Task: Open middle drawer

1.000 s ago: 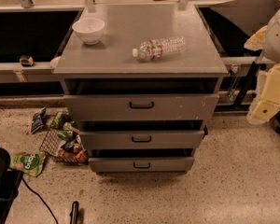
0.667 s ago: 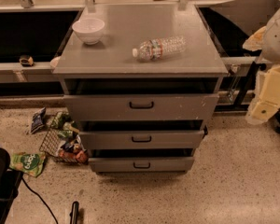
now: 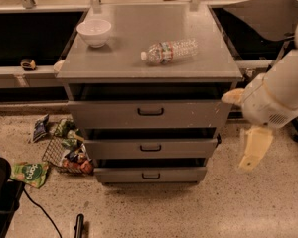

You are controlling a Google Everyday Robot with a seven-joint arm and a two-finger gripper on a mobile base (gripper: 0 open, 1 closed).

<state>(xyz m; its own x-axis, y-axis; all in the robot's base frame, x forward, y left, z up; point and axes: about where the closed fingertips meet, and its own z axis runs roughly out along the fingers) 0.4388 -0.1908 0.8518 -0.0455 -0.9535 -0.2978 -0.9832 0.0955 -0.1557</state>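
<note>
Three drawer fronts on the grey cabinet (image 3: 149, 66) | middle drawer (image 3: 188, 148) second from top (black loop handle at centre) | gripper (image 3: 253, 148) hangs right of the cabinet, beside that drawer's level, not touching; spread or pressed together: cannot tell | white bowl (image 3: 94, 32) and water bottle (image 3: 170, 50) on top.

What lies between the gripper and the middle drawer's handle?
In the camera view, only the grey front of the middle drawer and some speckled floor; the gripper hangs right of the cabinet.
</note>
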